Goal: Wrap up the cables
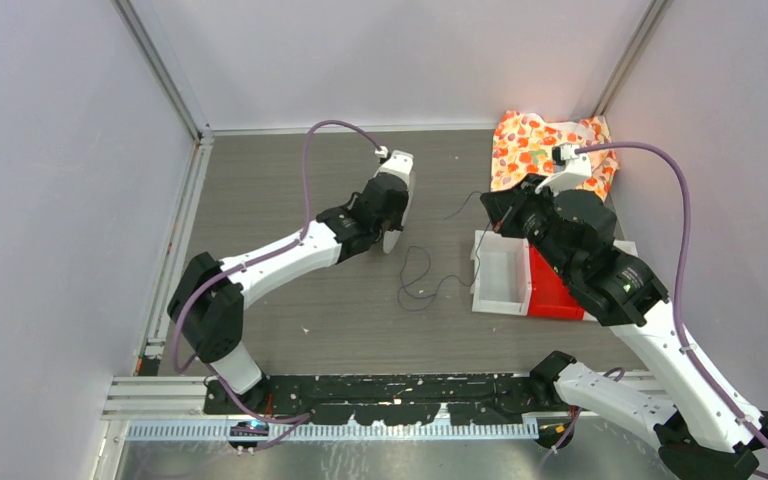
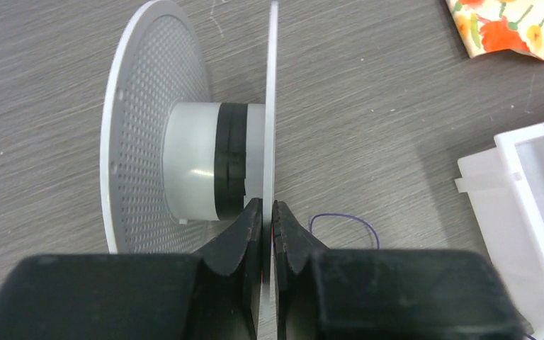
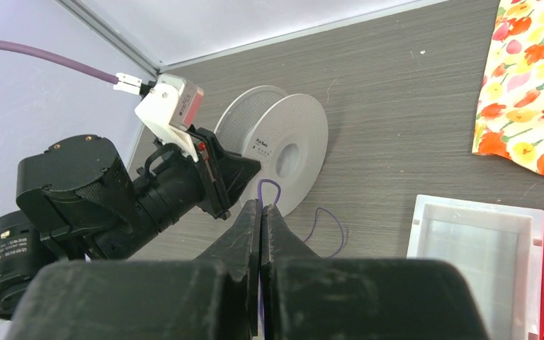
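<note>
A white spool (image 2: 184, 163) with two round flanges stands on edge on the grey table; a band of dark winding (image 2: 230, 163) sits on its hub. My left gripper (image 2: 268, 211) is shut on the spool's right flange; it also shows in the top view (image 1: 390, 205) and the right wrist view (image 3: 219, 173). The cable (image 1: 415, 275), a thin purple-dark wire, lies in loose loops between the arms. My right gripper (image 3: 262, 207) is shut on the cable, and a small loop (image 3: 269, 188) sticks out past its tips, well to the right of the spool (image 3: 290, 145). In the top view my right gripper (image 1: 490, 212) is right of the spool (image 1: 397, 238).
A white tray (image 1: 500, 270) and a red tray (image 1: 555, 290) sit side by side under my right arm. A floral cloth (image 1: 550, 150) lies at the back right. Walls close in the left, back and right sides.
</note>
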Controlling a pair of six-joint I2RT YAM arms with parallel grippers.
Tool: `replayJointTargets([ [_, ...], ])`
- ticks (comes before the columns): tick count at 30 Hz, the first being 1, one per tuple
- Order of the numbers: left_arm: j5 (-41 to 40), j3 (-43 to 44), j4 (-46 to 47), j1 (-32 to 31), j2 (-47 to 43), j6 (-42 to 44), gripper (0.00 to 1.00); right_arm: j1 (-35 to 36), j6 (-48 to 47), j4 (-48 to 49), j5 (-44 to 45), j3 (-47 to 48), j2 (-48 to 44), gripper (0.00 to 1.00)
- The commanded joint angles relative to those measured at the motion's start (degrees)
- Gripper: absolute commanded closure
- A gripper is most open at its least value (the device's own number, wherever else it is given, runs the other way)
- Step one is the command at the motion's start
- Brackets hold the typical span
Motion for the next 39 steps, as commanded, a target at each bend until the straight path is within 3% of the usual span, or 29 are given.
replayJointTargets([
  [1,-4.5,4.7,-3.8,-0.1,-0.5,-3.1,0.85,-0.1,0.7,1.7,0.7,0.1,-0.5,0.99],
  [2,-4.3,5.2,-4.6,-0.1,-0.5,-3.3,0.80,-0.1,0.7,1.8,0.6,0.1,-0.3,0.99],
  [3,-4.0,5.5,-5.2,-0.1,-0.6,-3.4,0.67,-0.1,0.7,1.9,0.5,0.1,-0.1,0.99],
  [4,-3.8,5.7,-5.6,-0.1,-0.8,-3.5,0.64,-0.1,0.8,2.0,0.5,0.1,0.0,0.99],
  [27,-1.2,16.9,-18.0,0.1,-8.6,0.0,0.59,-0.1,-0.2,3.1,-1.2,1.1,2.4,1.00],
  [29,-0.7,19.1,-20.9,0.9,-8.0,1.2,0.49,-0.1,-0.6,4.2,-2.2,2.1,4.3,0.99],
  [32,0.5,25.3,-29.3,4.3,-5.4,-0.8,0.43,-0.1,-1.7,6.4,-4.8,4.6,8.4,1.00],
  [39,8.9,28.0,-36.7,11.6,-5.0,-1.5,0.37,-0.1,-5.4,10.1,-8.8,11.8,19.6,1.00],
])
